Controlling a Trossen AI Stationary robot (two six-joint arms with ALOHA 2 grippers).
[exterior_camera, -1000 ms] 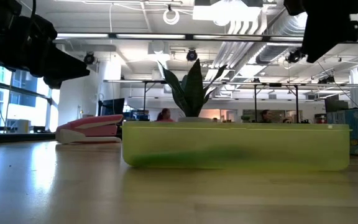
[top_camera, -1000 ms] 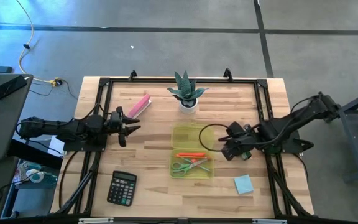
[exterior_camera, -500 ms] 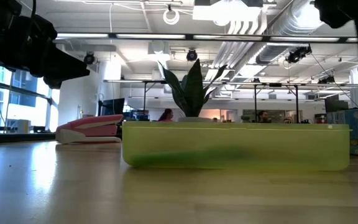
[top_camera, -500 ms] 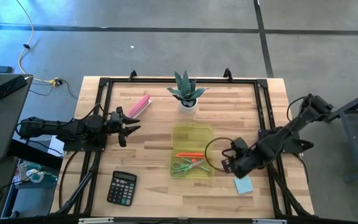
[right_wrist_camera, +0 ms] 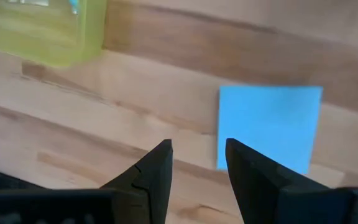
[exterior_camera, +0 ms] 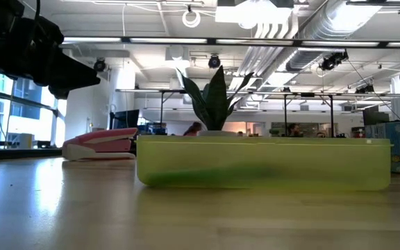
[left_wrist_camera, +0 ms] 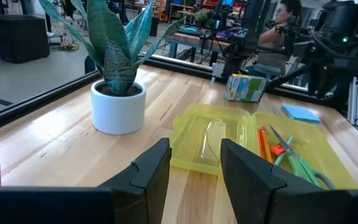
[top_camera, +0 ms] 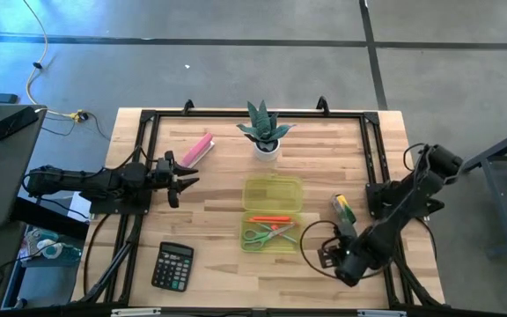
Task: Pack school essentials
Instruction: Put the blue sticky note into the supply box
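An open yellow-green box (top_camera: 271,217) lies mid-table. Its tray holds an orange pencil (top_camera: 269,218) and green-handled scissors (top_camera: 267,234). A light-blue note pad (right_wrist_camera: 269,127) lies flat on the table to the right of the box; my right arm hides it in the high view. My right gripper (right_wrist_camera: 197,163) points down over the pad's edge, open, with nothing between its fingers. A small green/yellow block (top_camera: 342,208) lies on the table to the right of the box. My left gripper (top_camera: 179,180) waits open at the table's left.
A potted plant (top_camera: 265,132) stands at the far middle, and a pink bar (top_camera: 198,148) lies to its left. A black calculator (top_camera: 172,266) sits near the front edge on the left. Black frame rails (top_camera: 372,150) run along the table's sides.
My right gripper has swung from beside the box's lid toward the table's near edge and down, rolling as it went, and now stands over the note pad. Its fingers show no change in gap. The green/yellow block now shows where the arm was.
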